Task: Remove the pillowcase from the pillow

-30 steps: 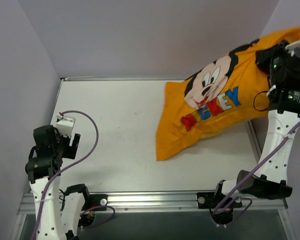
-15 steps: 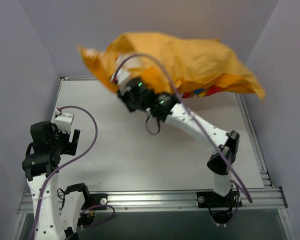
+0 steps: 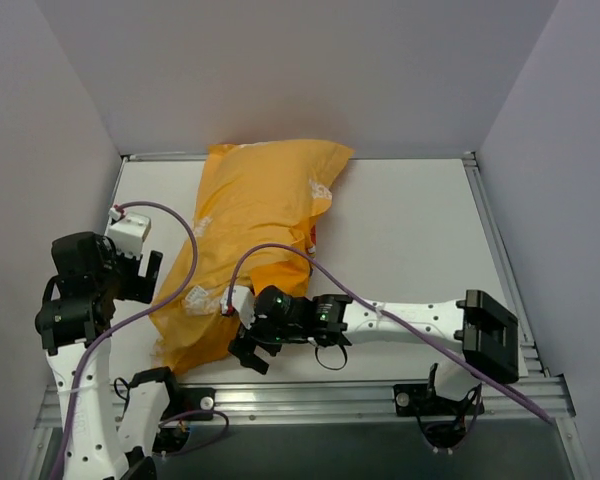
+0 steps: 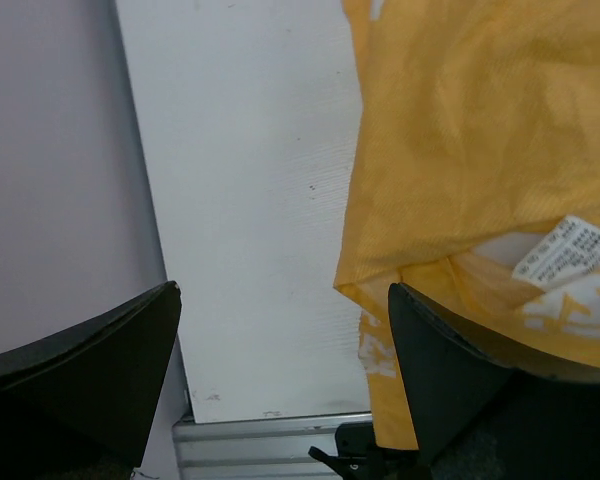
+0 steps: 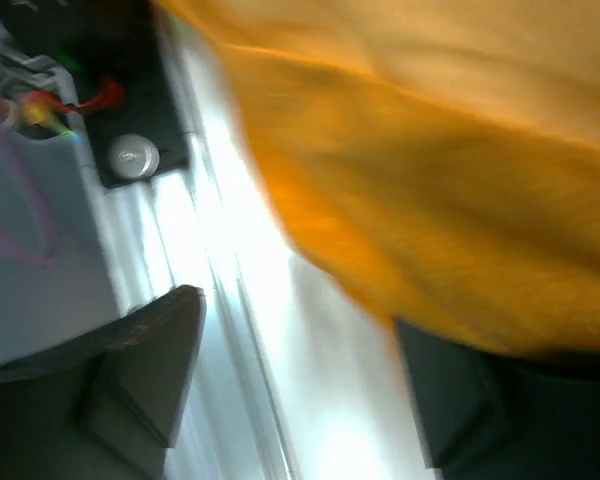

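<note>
The orange-yellow pillowcase (image 3: 250, 230) lies bulging along the table's left half, plainer side up, from the back wall to the front left corner. No white pillow shows in any view. My right gripper (image 3: 245, 350) sits low at the pillowcase's near end, open, with nothing clamped. In the blurred right wrist view the pillowcase (image 5: 430, 150) drapes over one fingertip. My left gripper (image 3: 145, 278) hovers open at the fabric's left edge. In the left wrist view the pillowcase (image 4: 480, 130) lies beside the right finger (image 4: 430, 350), with a white care label (image 4: 570, 250) showing.
A metal rail (image 3: 310, 400) runs along the table's front edge, with both arm bases bolted to it. Grey walls close the left, back and right sides. The right arm (image 3: 410, 320) stretches across the table's front. A purple cable (image 3: 180, 240) loops over the pillowcase's edge.
The right arm swung the pillowcase from the back right, through the air, down to the left half of the table. Its gripper then opened and let go. The left arm barely moved.
</note>
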{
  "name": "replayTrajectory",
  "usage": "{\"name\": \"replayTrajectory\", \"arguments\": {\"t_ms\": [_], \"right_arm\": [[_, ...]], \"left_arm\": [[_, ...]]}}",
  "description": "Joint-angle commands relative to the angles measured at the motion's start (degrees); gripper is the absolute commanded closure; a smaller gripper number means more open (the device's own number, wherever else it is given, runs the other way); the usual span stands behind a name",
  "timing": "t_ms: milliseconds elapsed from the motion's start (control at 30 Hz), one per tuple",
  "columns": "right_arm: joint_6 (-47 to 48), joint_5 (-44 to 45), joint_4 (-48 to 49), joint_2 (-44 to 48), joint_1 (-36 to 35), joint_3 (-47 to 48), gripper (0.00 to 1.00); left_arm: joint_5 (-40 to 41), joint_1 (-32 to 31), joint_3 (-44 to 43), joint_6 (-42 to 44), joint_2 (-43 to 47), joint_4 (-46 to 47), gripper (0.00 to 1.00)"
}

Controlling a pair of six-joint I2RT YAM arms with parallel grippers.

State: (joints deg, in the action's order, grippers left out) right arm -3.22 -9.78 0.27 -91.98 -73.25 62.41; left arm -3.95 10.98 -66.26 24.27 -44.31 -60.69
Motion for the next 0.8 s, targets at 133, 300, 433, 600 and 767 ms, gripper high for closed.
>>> {"name": "replayTrajectory", "arguments": {"t_ms": [133,300,433,600,767], "right_arm": [[-6.09,-0.24,-3.60,14.36,1.70,-0.28,0.00],[-10.21,-7.01,-8.70,23.59,11.18,-0.71,0.00],[-18.74,-4.72,-9.59,26.51,25.50,-5.10,0.00],[-26.13,-2.42,-5.57,21.16,37.73,-9.23,0.00],[-22.98,-10.50,8.60,0.61,41.70,-2.06,0.30]], "left_arm": [[-25.30,0.00,-4.41,9.82,-3.06,-7.69,0.06],[-28.77,-3.33,-1.95,9.93,-5.33,-4.02,0.06],[-15.81,-14.56,0.50,6.93,-9.38,0.91,0.06],[-8.80,-18.54,2.19,5.88,-19.11,9.86,0.06],[-10.10,-19.95,2.27,6.40,-25.55,11.73,0.09]]}}
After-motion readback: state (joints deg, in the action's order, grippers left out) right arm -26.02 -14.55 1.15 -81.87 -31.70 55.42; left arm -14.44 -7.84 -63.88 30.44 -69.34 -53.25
